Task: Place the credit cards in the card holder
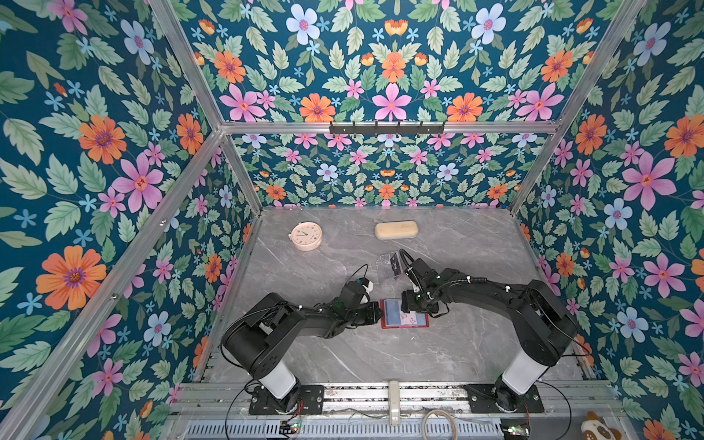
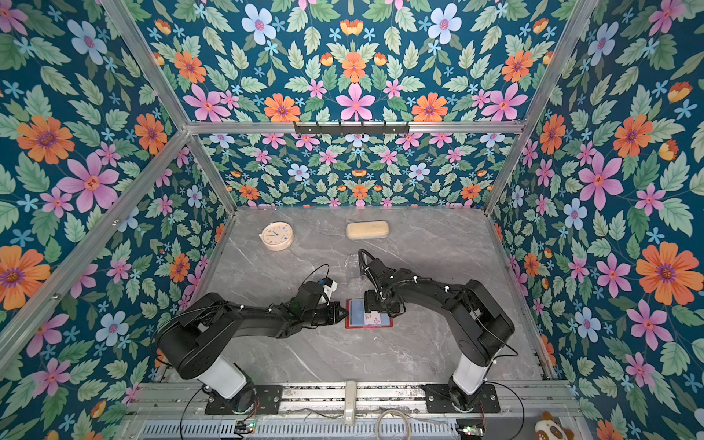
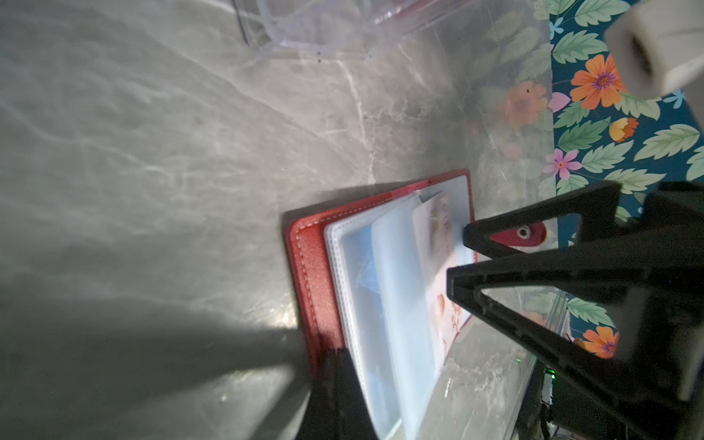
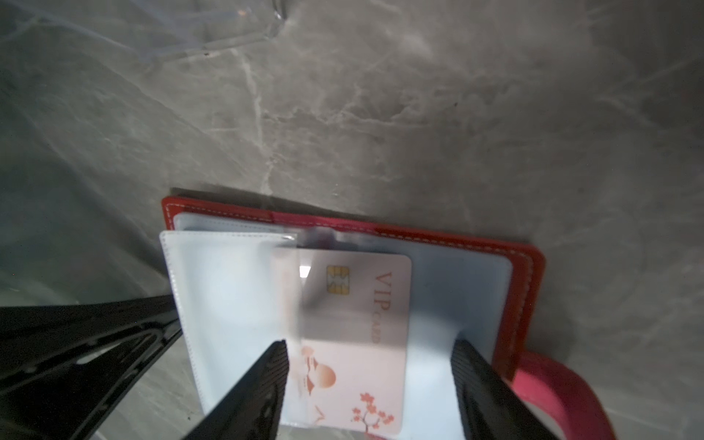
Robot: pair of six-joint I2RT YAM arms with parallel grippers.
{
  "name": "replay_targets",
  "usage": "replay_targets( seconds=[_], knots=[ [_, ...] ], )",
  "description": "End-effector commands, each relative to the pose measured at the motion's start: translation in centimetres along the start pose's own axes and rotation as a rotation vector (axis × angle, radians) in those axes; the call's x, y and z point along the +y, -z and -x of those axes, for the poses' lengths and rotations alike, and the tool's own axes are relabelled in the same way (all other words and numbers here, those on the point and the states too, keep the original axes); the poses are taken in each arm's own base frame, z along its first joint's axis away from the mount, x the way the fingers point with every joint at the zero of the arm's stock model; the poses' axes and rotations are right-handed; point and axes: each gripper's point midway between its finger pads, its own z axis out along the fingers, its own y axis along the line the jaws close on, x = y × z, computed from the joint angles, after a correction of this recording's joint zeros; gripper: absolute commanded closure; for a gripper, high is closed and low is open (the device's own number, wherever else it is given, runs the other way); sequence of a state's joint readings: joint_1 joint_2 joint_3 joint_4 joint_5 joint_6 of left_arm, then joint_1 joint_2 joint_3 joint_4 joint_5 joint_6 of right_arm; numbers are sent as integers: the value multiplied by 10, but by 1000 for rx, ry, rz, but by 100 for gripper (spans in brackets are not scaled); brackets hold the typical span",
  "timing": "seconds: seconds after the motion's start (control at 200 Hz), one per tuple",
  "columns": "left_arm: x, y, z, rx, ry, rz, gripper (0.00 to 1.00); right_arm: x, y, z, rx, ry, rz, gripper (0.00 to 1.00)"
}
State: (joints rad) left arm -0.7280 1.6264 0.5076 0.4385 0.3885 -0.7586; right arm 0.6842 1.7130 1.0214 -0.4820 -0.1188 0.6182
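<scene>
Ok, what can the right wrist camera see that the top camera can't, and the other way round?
Only the right wrist view: the gold chip and "VIP" writing on the pale card, and a clear sleeve lying partly over it.

Only a top view: the clock, the beige case, and the whole left arm and right arm.

Both: the open red holder on the grey table, the card on it, and the right gripper open over the card.
</scene>
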Motion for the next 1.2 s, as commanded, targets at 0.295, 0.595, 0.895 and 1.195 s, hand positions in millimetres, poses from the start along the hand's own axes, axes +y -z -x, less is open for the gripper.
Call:
replay_targets(
  seconds=[0.295,0.595,0.895,1.195],
  knots=[
    [35,1,-21,60,40,151,100,21,-7,-12,72,4,109,32],
    [35,0,-22,63,38,152,100,34,-3,-11,68,6,179,32],
    [36,1,-23,66,36,160,100,4,20,-2,-32,-1,20,33],
    [37,1,-24,70,34,167,100,-22,29,-3,-74,-27,-103,42]
  ],
)
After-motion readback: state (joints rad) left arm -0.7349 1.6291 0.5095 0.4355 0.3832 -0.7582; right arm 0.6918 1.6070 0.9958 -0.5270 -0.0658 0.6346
